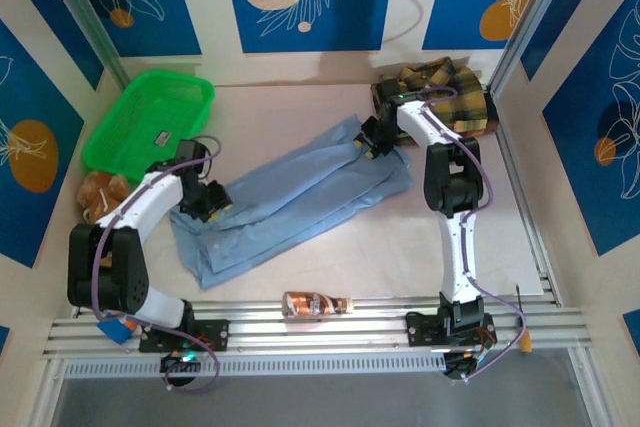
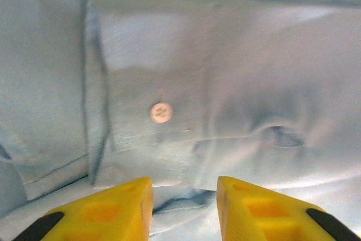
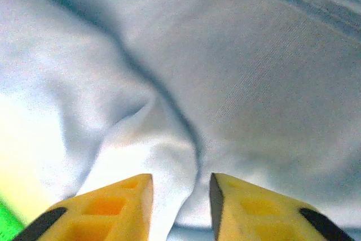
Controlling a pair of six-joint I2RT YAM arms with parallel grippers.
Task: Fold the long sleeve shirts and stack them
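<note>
Tabletop (image 1: 300, 107): green basket (image 1: 122, 119) holds a small grey item (image 1: 160, 137); left hand (image 2: 183, 181) and right hand (image 3: 181, 178) stand released over blue shirt (image 1: 300, 192).

The pale beige tabletop (image 1: 290, 117) carries a plain light blue cloth long sleeve shirt (image 1: 300, 197), which is spread diagonally across its middle. A yellow-and-dark-brown plaid flannel shirt (image 1: 458, 87) lies bunched in the far right corner. A green plastic mesh basket (image 1: 170, 76) sits at the far left. A brown rounded soft-looking lump (image 1: 100, 192) lies just on its near side. A small brown bottle (image 1: 315, 304) lies on its side at the near edge.
</note>
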